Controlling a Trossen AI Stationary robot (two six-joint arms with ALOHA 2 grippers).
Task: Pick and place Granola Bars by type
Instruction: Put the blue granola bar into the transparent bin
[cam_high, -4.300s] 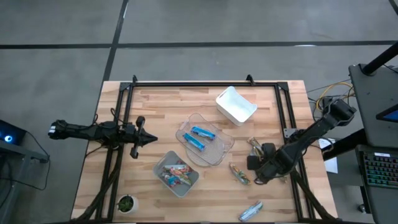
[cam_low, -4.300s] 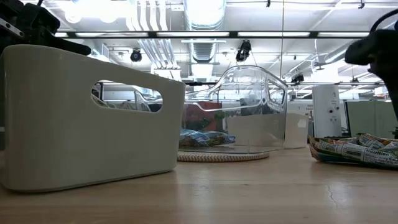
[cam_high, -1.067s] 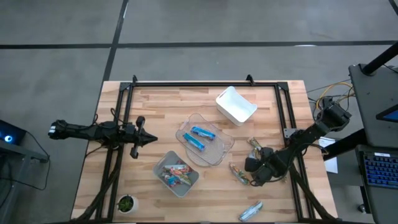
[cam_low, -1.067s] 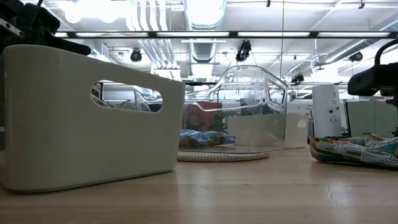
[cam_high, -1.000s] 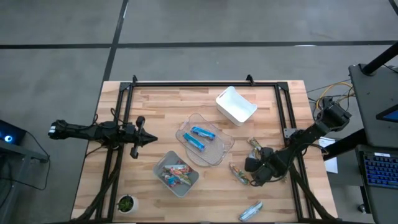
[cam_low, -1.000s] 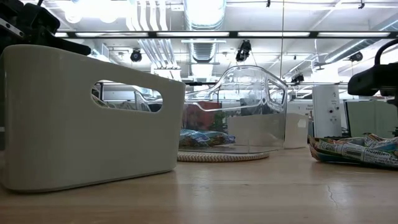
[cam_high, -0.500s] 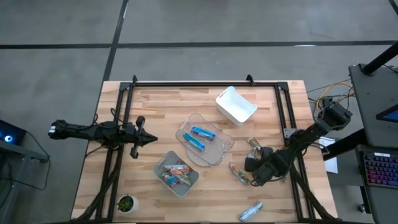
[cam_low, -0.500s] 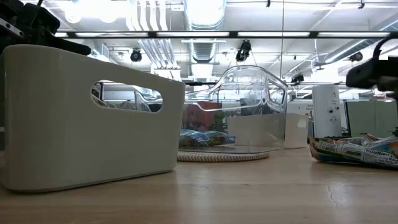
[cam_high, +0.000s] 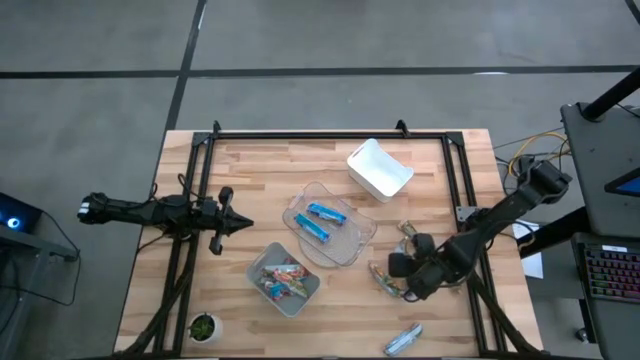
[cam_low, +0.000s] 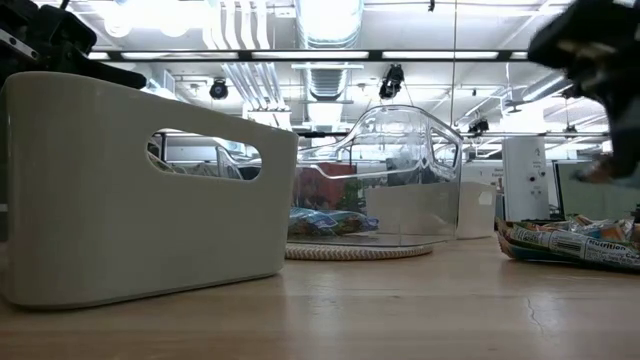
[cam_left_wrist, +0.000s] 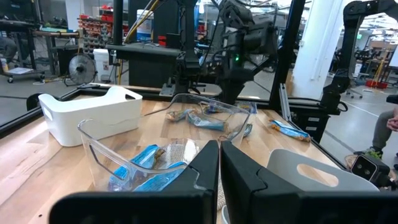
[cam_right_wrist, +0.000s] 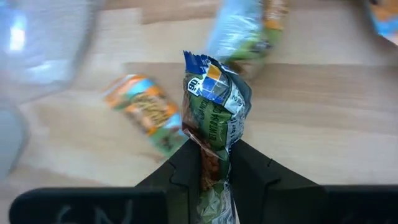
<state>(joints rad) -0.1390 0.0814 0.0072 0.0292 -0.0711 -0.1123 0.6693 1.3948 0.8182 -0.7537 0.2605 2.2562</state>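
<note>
- The pale wooden plank surface fills the middle of the high view, framed by black rails, and everything in play sits on it.
- On its left edge the left arm waits, stretched out level, left gripper pointing toward the centre; in the left wrist view its fingers stand together with only a thin slit between them.
- The right arm reaches in from the right edge, and the right gripper is over the surface just to the right of the bins.
- At the far middle sits the white rectangular plastic bin, well apart from the arms.
- The clear plastic bin is at the centre, with two bright blue wrapped bars lying inside it.
- The grey rectangular bin sits just nearer the front, touching or almost touching the clear one, with red and orange wrapped bars piled inside.
- Right wrist view now: the right gripper's fingers are clamped on a greenish-brown wrapped granola bar, standing upright between them above the wood.
- Two more greenish-brown bars lie loose on the surface beneath it, one to one side and one farther off.
- One shiny wrapped bar lies alone by the front edge, right of centre.
</note>
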